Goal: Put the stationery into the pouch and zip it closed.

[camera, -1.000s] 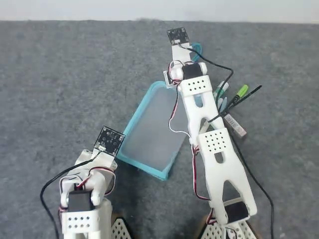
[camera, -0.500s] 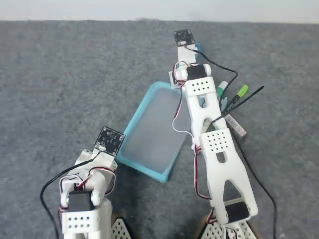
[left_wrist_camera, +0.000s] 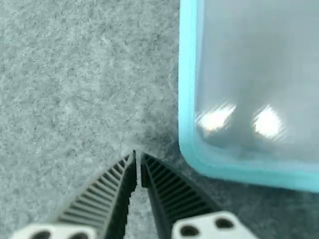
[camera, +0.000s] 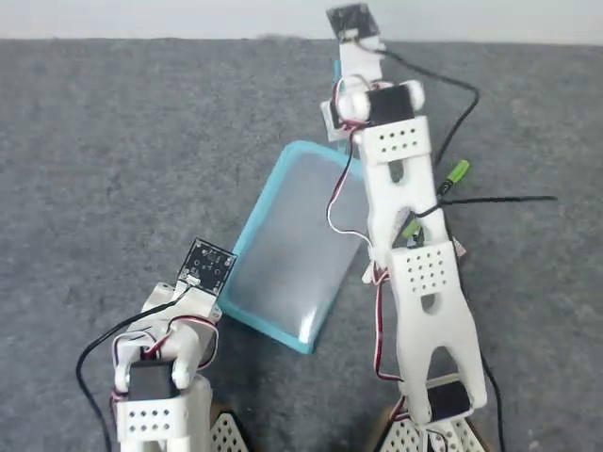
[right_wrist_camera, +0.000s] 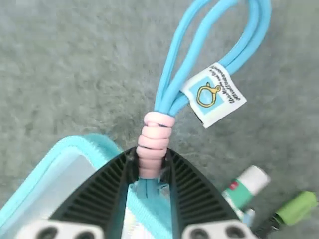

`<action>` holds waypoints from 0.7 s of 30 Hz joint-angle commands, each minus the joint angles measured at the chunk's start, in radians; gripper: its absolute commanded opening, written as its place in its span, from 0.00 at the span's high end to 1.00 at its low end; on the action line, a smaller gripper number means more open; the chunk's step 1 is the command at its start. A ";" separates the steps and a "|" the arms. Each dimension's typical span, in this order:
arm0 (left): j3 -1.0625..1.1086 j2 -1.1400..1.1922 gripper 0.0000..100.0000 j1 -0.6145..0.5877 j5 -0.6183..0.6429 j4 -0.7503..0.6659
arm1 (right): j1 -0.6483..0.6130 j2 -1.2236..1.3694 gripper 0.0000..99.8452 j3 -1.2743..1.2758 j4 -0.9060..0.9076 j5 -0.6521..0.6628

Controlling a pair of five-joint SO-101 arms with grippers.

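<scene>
Here, the pouch (camera: pixel 292 245) lies on the grey felt with its far end lifted. Its long axis runs from the near end, by the arm bases, out to the far end. At that far end the right gripper (right_wrist_camera: pixel 150 157) is found, its jaws clamped on the pink-wrapped pull (right_wrist_camera: pixel 153 137) at the root of the blue cord loop (right_wrist_camera: pixel 169 92). A small white tag (right_wrist_camera: pixel 213 94) is attached to that loop. The cord is stretched straight away from the pouch, roughly in line with the long axis.

Off the pouch's near corner the left gripper (left_wrist_camera: pixel 138 158) is held low over the felt. Its jaws are together with only a thin slit between them, nothing is held, and the pouch's turquoise edge (left_wrist_camera: pixel 187 99) is just beside them.

The stationery is not yet in the pouch. A green marker (camera: pixel 456 172) and a white-capped stick (right_wrist_camera: pixel 247 185) lie beside the pouch's long edge on the right arm's side, partly covered by that arm in the high view.

It is judged that the coming move turns on this layout: the stationery is nearer the right arm, which is occupied with the pull, while the free left gripper is separated from the stationery by the whole pouch. Whether the zip is open cannot be told.
</scene>
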 commanded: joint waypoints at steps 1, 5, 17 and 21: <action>-0.007 0.006 0.99 -0.008 -0.014 -0.006 | -0.005 -0.194 0.99 -0.037 0.053 0.026; -0.007 0.006 0.99 -0.008 -0.014 -0.006 | -0.004 -0.337 0.99 -0.034 0.015 0.058; -0.007 0.006 0.99 -0.008 -0.014 -0.015 | -0.064 -0.545 0.99 -0.034 -0.182 0.175; -0.008 0.005 0.99 -0.002 -0.017 -0.043 | -0.145 -0.553 0.99 -0.034 -0.027 0.181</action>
